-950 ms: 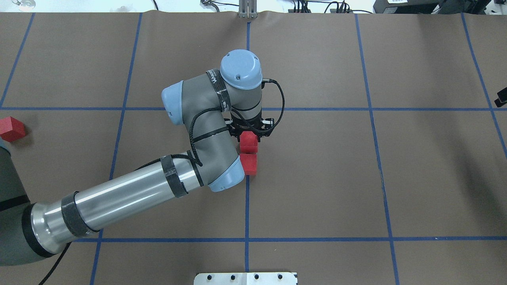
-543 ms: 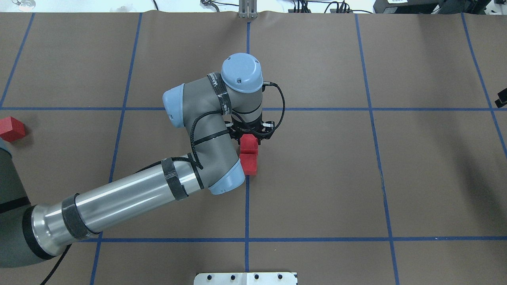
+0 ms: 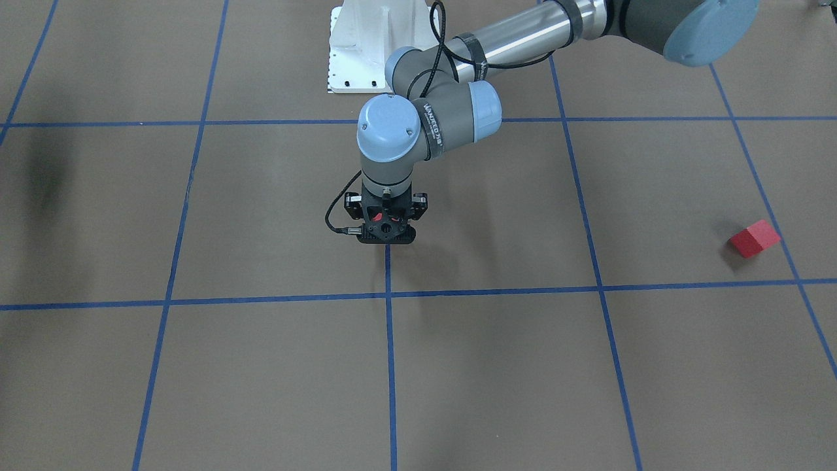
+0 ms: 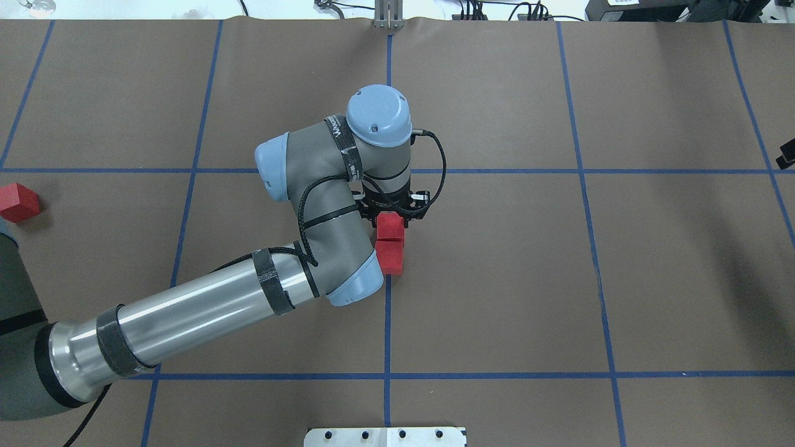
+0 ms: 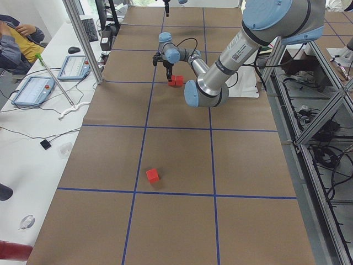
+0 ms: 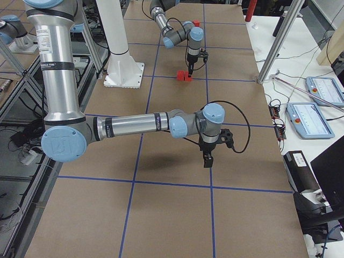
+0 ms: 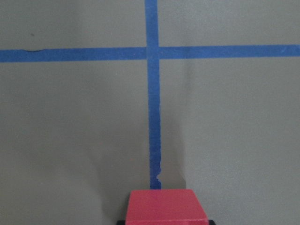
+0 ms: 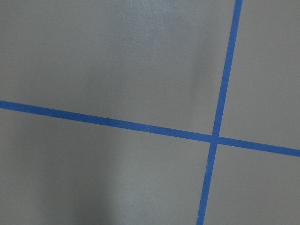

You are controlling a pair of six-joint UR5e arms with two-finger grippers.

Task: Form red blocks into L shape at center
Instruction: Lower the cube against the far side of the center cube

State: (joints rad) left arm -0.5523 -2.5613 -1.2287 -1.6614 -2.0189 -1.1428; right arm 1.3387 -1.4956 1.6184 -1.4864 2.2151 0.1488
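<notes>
Left claw (image 4: 391,218) clamping red block (image 4: 390,227), held against second block (image 4: 389,257)

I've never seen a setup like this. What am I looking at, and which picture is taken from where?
These are two robot arms at a brown table marked with a blue tape grid. Four pictures come from fixed cameras: one faces the robot, one looks down from behind it, and one sits at each end of the table. The last two come from cameras on the wrists. The left gripper is closed on a red block at the centre, right next to a second red block on the vertical tape line. A third red block lies far off on the robot's left. The right gripper hovers elsewhere; its wrist camera shows only table and tape, and I cannot tell whether it is open.
</notes>
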